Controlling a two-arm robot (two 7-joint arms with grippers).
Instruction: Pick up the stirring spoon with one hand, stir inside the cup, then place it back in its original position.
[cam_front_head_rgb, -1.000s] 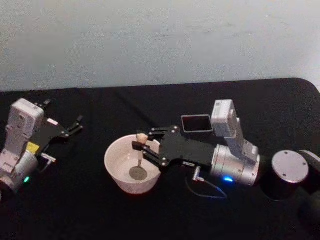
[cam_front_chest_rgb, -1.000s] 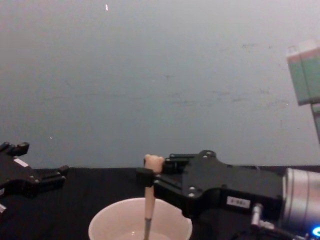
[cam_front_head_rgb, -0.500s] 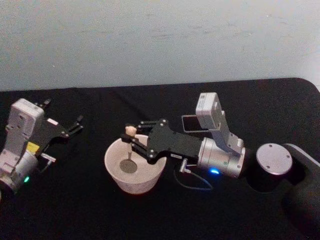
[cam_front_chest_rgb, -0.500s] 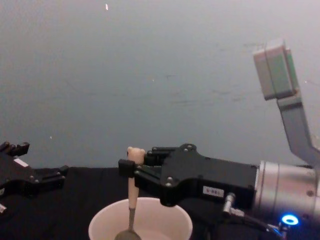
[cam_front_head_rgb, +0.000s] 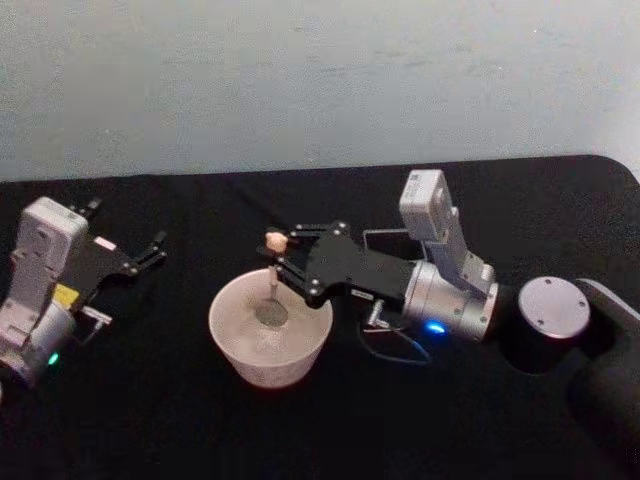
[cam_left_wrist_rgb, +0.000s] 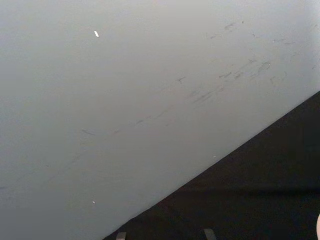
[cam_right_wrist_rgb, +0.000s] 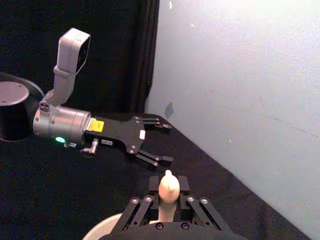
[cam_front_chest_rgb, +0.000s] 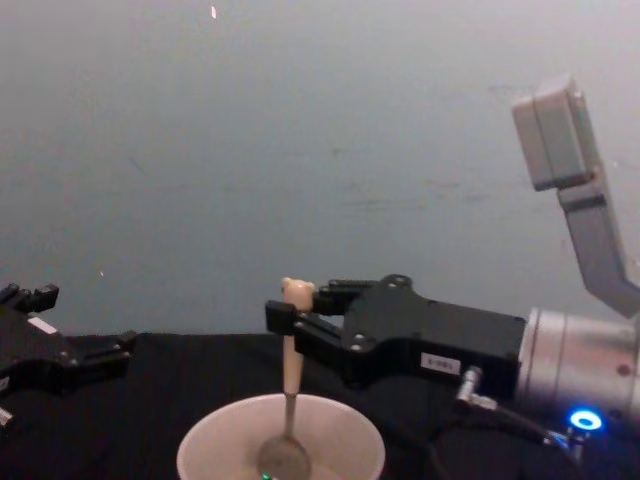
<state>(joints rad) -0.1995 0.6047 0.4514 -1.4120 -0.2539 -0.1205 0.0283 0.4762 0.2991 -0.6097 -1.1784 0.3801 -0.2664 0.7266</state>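
Over the cup (cam_front_head_rgb: 262, 368): right gripper (cam_front_head_rgb: 282, 262) clamped on the stirring spoon (cam_front_head_rgb: 272, 313) handle, spoon upright, bowl inside the cup. Left gripper (cam_front_head_rgb: 152, 248) parked far left, fingers spread.

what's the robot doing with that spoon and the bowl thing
The robot's right hand is shut on the upper handle of a slim stirring spoon with a pale peach, bear-topped handle. It holds the spoon upright, with the shiny metal bowl down inside the wide, round, cream-coloured cup. This looks like the stirring step; the spoon has not yet been put back. The left hand is open and idle over the black table, off to the robot's left of the cup.
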